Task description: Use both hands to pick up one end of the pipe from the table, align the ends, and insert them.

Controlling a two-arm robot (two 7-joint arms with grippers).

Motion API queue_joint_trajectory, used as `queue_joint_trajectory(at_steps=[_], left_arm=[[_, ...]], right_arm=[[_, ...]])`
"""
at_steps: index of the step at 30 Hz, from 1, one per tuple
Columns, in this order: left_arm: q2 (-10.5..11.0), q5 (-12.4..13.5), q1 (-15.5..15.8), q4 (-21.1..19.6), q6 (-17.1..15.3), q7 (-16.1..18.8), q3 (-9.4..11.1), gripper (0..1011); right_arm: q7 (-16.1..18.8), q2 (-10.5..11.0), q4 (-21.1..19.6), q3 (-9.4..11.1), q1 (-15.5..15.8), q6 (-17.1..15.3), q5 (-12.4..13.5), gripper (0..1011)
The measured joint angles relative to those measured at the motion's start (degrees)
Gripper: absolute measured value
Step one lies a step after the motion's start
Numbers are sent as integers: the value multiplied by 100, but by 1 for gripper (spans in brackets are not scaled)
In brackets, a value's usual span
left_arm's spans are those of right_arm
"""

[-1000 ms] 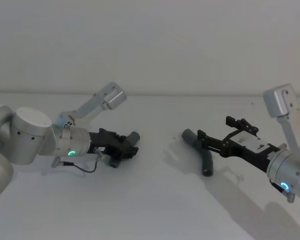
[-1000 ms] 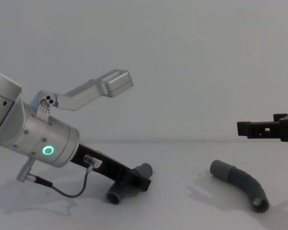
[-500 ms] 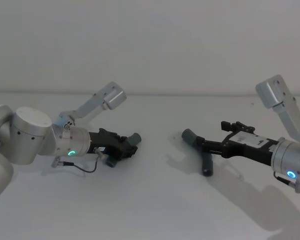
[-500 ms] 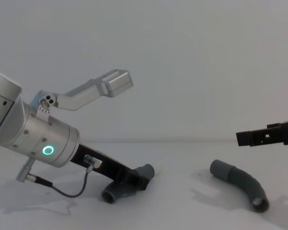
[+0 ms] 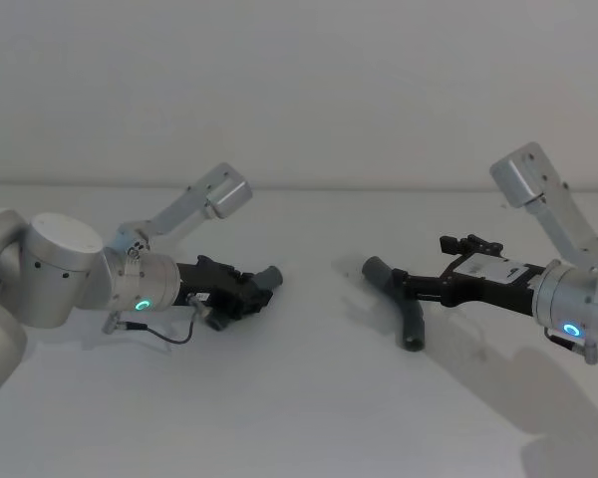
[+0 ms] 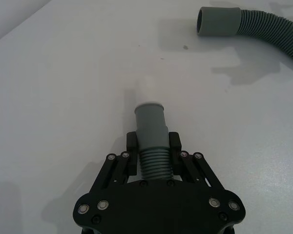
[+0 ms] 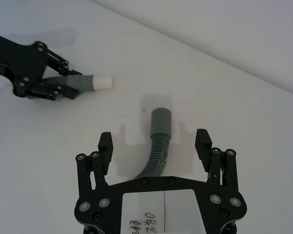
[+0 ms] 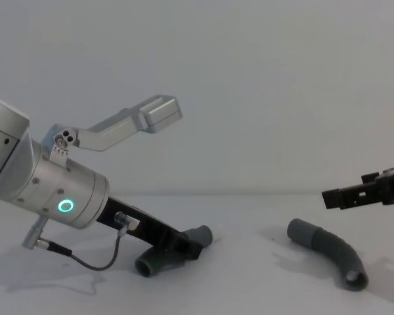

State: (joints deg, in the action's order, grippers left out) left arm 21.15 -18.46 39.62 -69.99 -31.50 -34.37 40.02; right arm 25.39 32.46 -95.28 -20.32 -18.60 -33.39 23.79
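Observation:
My left gripper is shut on the ribbed part of a short grey pipe piece, just behind its end. That end shows as a narrow white tip in the right wrist view. From the chest I see this piece low over the white table, held by the left gripper. A curved ribbed piece lies at the right, its smooth grey collar pointing left. My right gripper hangs open just above it, jaws either side, not touching.
The collar of the curved piece lies ahead of the held piece, with bare table between them. The left arm's cable droops near the table. A white wall stands behind.
My right gripper has come down and in over the curved piece, still open. The short piece in the left gripper has swung a little, its rear end moving left.

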Motion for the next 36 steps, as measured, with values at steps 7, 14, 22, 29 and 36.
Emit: queue_joint_trajectory(at_steps=[7, 14, 22, 29, 36], left_arm=[[0, 0, 0, 0, 0, 0, 0, 368], [0, 0, 0, 0, 0, 0, 1, 368], [0, 0, 0, 0, 0, 0, 0, 368], [0, 0, 0, 0, 0, 0, 0, 368], [0, 0, 0, 0, 0, 0, 1, 368]], right_arm=[[-2, 3, 223, -176, -163, 9, -105, 1001], [-1, -1, 387, -296, -265, -28, -146, 1002], [-26, -52, 573, -412, -366, -92, -155, 1002], [-42, -112, 737, -513, -441, -109, -168, 1001], [-45, -156, 841, -580, -487, -121, -183, 1001]])
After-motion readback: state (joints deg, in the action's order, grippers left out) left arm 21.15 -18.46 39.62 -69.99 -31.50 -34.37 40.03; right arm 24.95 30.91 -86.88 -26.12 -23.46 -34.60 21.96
